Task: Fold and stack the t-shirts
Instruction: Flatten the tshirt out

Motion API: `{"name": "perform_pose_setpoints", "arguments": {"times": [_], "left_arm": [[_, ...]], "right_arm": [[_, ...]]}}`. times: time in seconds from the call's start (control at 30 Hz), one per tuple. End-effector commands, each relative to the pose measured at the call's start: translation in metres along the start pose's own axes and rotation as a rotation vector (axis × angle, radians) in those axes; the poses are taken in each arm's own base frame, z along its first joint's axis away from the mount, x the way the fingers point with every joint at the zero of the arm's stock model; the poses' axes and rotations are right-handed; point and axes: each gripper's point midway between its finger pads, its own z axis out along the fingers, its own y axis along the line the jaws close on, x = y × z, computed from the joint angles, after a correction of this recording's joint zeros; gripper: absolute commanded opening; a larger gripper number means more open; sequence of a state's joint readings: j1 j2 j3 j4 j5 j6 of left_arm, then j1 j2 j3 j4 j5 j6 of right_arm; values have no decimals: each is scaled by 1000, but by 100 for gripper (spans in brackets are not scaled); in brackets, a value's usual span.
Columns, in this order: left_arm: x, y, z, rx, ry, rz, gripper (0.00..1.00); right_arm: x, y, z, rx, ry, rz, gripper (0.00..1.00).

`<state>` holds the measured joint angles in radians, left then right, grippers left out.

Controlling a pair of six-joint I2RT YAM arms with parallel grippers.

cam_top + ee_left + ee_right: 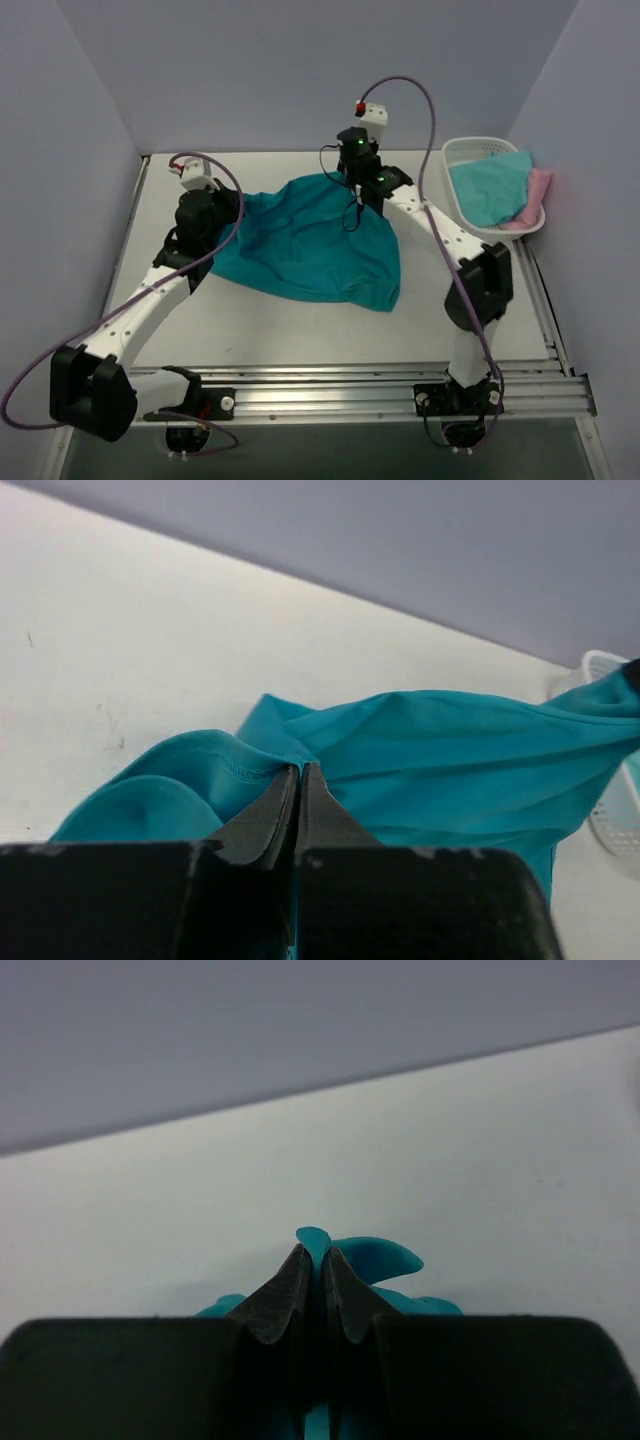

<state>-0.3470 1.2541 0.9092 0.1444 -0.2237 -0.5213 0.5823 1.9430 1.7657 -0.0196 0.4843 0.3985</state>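
Note:
The deep teal t-shirt (310, 245) is held up off the white table between both arms, its lower edge draping to the table near the middle. My left gripper (222, 207) is shut on its left edge; the left wrist view shows my gripper (300, 768) pinching a hem of the teal cloth (450, 750). My right gripper (352, 192) is shut on its far right edge; the right wrist view shows my gripper (313, 1248) with a fold of teal cloth (375, 1255) poking out. The aqua t-shirt (490, 185) and pale pink t-shirt (538, 195) lie in the basket.
The white slotted basket (462, 152) stands at the far right of the table (300, 330), also at the right edge of the left wrist view (615, 820). Lilac walls close in the back and sides. A metal rail (350, 385) runs along the near edge.

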Motion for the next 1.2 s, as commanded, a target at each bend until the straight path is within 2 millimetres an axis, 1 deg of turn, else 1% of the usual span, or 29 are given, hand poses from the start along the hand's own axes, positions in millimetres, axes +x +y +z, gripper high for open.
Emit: {"name": "perform_pose_setpoints", "arguments": {"times": [0.0,0.03,0.07,0.1,0.13,0.17,0.2,0.23,0.3,0.33,0.4,0.43,0.47,0.53,0.63,0.67,0.7,0.73,0.77,0.8,0.83,0.87,0.9,0.93,1.03,1.07,1.1,1.13,1.17], "left_arm": [[-57,-25,-49,54,-98,27,2],[-70,-27,-74,64,-120,26,2],[-77,-29,-89,70,-139,21,2],[-87,-33,-103,86,-157,15,2],[-101,-33,-132,105,-189,3,2],[-110,-34,-148,117,-210,-5,2],[-120,-38,-165,146,-235,-15,2],[-130,-35,-192,166,-262,-25,2],[-148,-34,-224,191,-310,-44,2],[-153,-29,-245,203,-334,-53,2],[-164,-26,-266,218,-370,-68,2],[-173,-26,-283,237,-400,-77,2],[-177,-26,-288,242,-411,-81,2],[-187,-30,-301,261,-426,-80,2],[-197,-36,-315,300,-446,-77,2],[-205,-39,-324,321,-469,-78,2],[-210,-42,-330,336,-484,-77,2],[-215,-43,-334,342,-498,-70,2],[-219,-43,-339,345,-511,-68,2],[-228,-44,-348,352,-531,-71,2],[-229,-44,-348,344,-529,-66,2],[-232,-45,-351,348,-534,-66,2],[-237,-47,-357,357,-544,-66,2],[-237,-48,-356,359,-537,-63,2],[-244,-57,-367,410,-560,-58,2],[-246,-60,-369,425,-565,-53,2],[-249,-65,-376,448,-576,-45,2],[-250,-68,-376,457,-573,-38,2],[-251,-70,-379,468,-576,-31,2]], "right_arm": [[-80,-29,-90,32,-168,54,0],[-65,-41,-101,53,-156,34,0],[-89,-56,-135,61,-220,86,0],[-88,-57,-153,44,-232,97,0],[-79,-64,-165,41,-224,90,0],[-97,-74,-197,5,-269,143,0],[-101,-79,-212,-10,-281,164,0],[-107,-86,-242,-58,-298,192,0],[-116,-99,-270,-85,-322,232,0],[-125,-113,-292,-114,-341,261,0],[-137,-125,-312,-153,-368,298,0],[-143,-136,-325,-166,-384,319,0],[-153,-142,-335,-177,-402,340,0],[-162,-153,-350,-196,-421,356,0],[-181,-165,-370,-217,-463,369,0],[-186,-168,-374,-218,-474,368,0],[-199,-172,-385,-232,-500,385,0],[-204,-173,-388,-234,-506,378,0],[-210,-171,-393,-256,-515,367,0],[-215,-173,-396,-260,-528,366,0],[-224,-172,-402,-275,-542,371,0],[-229,-172,-406,-286,-550,370,0],[-233,-168,-408,-308,-554,356,0],[-237,-166,-410,-318,-556,350,0],[-243,-159,-410,-353,-566,316,0],[-247,-159,-414,-363,-577,312,0],[-248,-150,-419,-422,-577,288,0],[-252,-151,-422,-430,-595,279,0],[-256,-151,-430,-454,-610,275,0]]}}
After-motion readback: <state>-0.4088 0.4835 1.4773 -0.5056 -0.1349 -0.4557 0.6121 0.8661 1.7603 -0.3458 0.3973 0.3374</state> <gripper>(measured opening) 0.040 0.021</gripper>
